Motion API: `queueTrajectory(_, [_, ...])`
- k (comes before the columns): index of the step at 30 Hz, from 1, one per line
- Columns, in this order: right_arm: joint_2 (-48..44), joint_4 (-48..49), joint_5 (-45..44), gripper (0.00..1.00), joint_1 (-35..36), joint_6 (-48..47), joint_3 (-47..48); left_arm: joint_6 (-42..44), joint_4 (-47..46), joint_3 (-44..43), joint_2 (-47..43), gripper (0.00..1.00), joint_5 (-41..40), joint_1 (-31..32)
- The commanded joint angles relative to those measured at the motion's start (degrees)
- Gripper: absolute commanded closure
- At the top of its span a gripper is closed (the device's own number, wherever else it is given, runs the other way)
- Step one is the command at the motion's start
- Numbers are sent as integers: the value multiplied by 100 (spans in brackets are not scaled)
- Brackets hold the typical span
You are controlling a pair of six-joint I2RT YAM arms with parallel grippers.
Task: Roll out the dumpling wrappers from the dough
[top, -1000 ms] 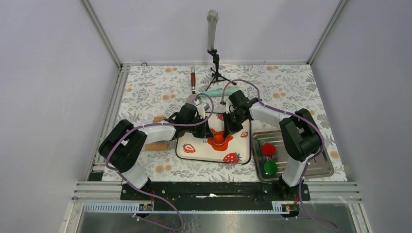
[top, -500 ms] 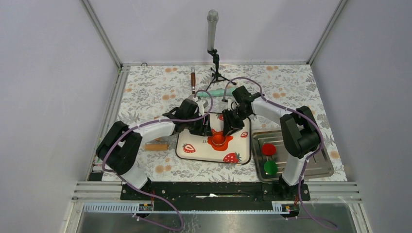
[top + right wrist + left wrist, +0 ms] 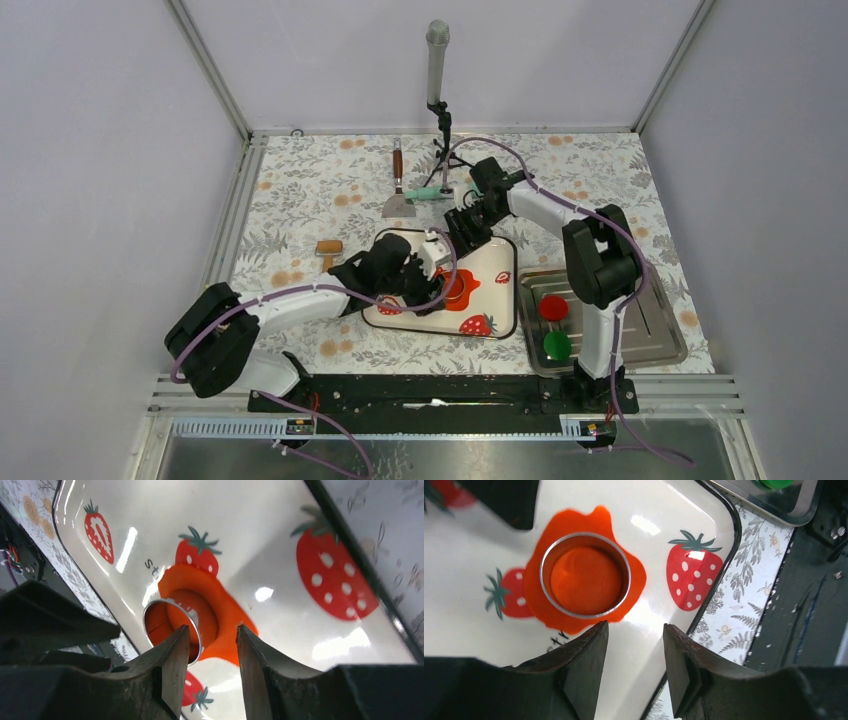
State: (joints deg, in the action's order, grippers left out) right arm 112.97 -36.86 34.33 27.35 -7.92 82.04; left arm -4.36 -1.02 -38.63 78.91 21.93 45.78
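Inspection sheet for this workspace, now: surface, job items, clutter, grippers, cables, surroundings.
Surface: floral tablecloth, carrying a strawberry tray and a metal tray.
Job's things: dough lies as a flat ragged sheet on the strawberry tray; ring cutter stands on it, with a round of dough inside.
Clutter: red disc and green disc in the metal tray; scraper and teal tool on the far cloth.
Grippers: left gripper and right gripper both open, empty, close to the cutter.
Cables: purple cables along both arms; no snag seen.
Surroundings: plain walls, metal frame, microphone on a tripod.
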Motion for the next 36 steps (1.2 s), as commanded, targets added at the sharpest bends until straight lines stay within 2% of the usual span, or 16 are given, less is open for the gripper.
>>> queueTrajectory(1, [289, -483, 220, 53, 160, -1047, 625, 1719, -779, -229, 60, 51, 113, 193])
queueTrajectory(6, [635, -1176, 137, 55, 270, -1794, 883, 2086, -799, -401, 472, 55, 204, 252])
queueTrajectory(16, [712, -1244, 200, 59, 312, -2089, 800, 2193, -1030, -485, 864, 62, 288, 451])
queueTrajectory(20, [709, -1244, 156, 62, 331, -2121, 796, 2240, -1067, -528, 1042, 67, 232, 450])
queueTrajectory(29, [683, -1133, 19, 69, 440, -2183, 736, 2265, -1065, -592, 1168, 86, 269, 457])
queueTrajectory(32, [676, -1083, -34, 74, 487, -2170, 689, 2271, -1012, -593, 1198, 92, 291, 457])
queueTrajectory(36, [619, -1015, -102, 91, 533, -2201, 524, 2318, -905, -576, 1244, 100, 407, 455])
